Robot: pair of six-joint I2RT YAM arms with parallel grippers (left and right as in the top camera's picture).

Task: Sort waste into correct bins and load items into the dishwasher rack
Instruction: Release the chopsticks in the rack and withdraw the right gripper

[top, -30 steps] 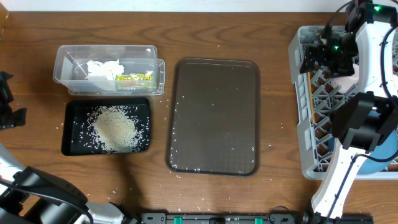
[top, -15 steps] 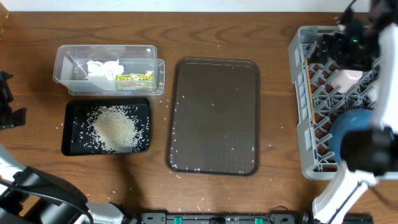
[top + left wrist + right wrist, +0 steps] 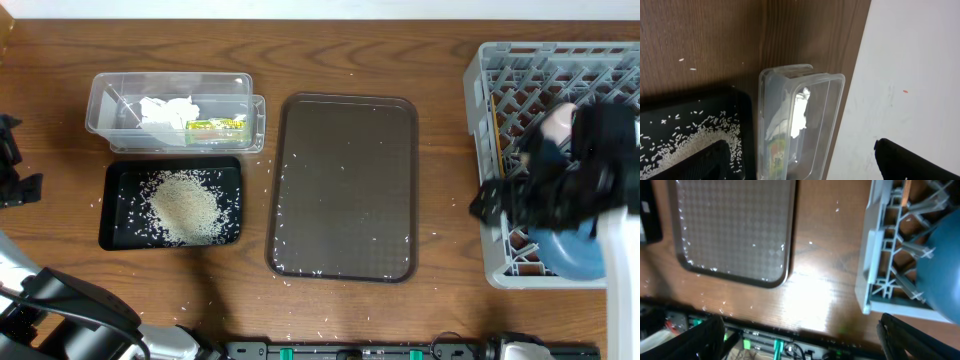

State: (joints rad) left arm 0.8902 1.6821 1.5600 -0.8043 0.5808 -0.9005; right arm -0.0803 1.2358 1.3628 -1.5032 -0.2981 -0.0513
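The clear tub (image 3: 170, 112) holds the crumpled tissue (image 3: 165, 108) and the green-yellow wrapper (image 3: 215, 125). In front of it, the black tray (image 3: 116, 232) holds a heap of rice (image 3: 185, 205). The grey dishwasher rack (image 3: 520, 60) stands at the right with the blue dish (image 3: 575, 255), a pink cup (image 3: 555, 120) and chopsticks (image 3: 498, 145) in it. My right arm (image 3: 565, 185) is blurred over the rack. The right gripper (image 3: 805, 345) is open and empty above the rack's left side. At the far left, my left gripper (image 3: 800, 170) is open and empty, facing the tub (image 3: 800, 120).
A large brown serving tray (image 3: 343, 185) lies in the middle with scattered rice grains on it. Loose grains dot the wood around both bins. The rack's front-left corner (image 3: 875, 287) and the blue dish (image 3: 940, 260) sit close to the right gripper.
My right arm swung from the back of the rack toward its front-left corner, uncovering the pink cup. The left arm and the bins have not moved.
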